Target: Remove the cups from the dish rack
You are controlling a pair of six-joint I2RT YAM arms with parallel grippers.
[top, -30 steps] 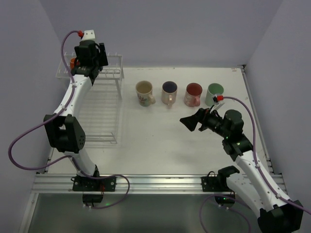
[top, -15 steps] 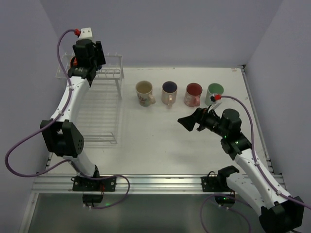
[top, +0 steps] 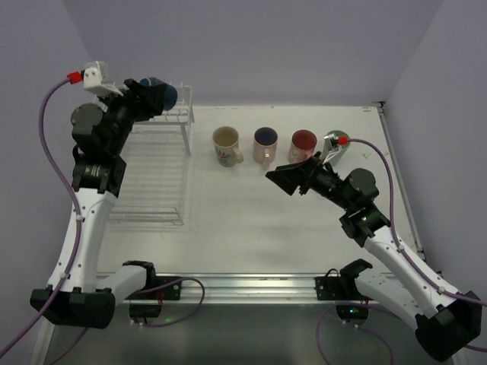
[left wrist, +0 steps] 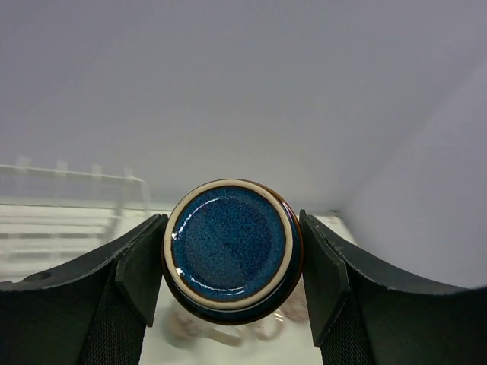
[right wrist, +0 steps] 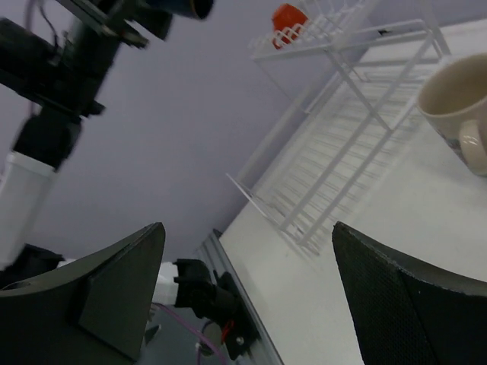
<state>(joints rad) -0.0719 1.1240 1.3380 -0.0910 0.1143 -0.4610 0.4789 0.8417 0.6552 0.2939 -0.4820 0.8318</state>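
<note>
The left gripper point(left wrist: 232, 262) has swung up from the dish rack point(top: 156, 186). It is clamped on the dark blue cup point(top: 162, 94), high in the air. The right gripper point(right wrist: 247, 274) has slid closer, claws wide apart and empty. Next, I think, the cup must be handed over to the right gripper.

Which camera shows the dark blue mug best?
The left wrist view: the blue mug sits centred, base-on, gripped by the left end effector. The top view shows it small above the rack; the right wrist catches only a sliver.
</note>
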